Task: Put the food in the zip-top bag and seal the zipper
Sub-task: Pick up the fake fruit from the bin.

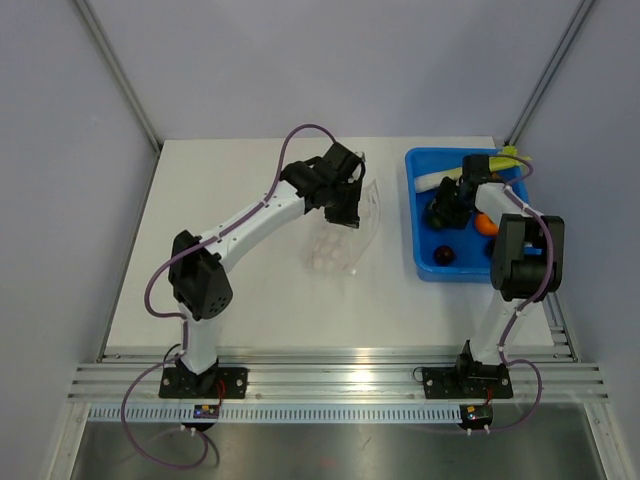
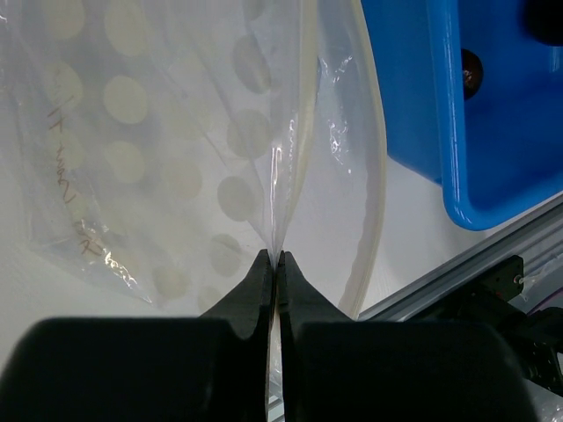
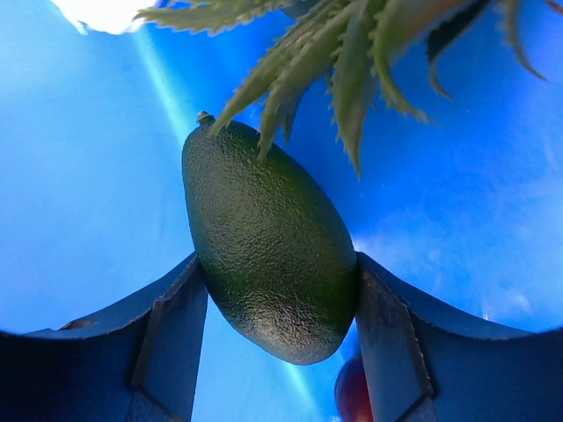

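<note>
Blue bin [image 1: 414, 225] in the top view: the clear bag [image 1: 340, 248] lies left of it, one edge lifted by the left gripper [image 1: 348, 208]. The right gripper [image 1: 446, 210] reaches inside the bin.

Left wrist view: jaws together, clamped on the bag's edge, left of the bin.

Right wrist view: jaws apart, pressing both sides of a dark green avocado [image 3: 268, 242] inside the bin, beneath green leaves [image 3: 352, 53].

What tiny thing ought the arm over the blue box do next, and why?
Probably a short lift straight up. The right gripper has its fingers against both sides of the dark green avocado, which lies down inside the blue bin. It likely has to clear the bin's wall before heading to the clear bag, whose edge the left gripper pinches.
</note>
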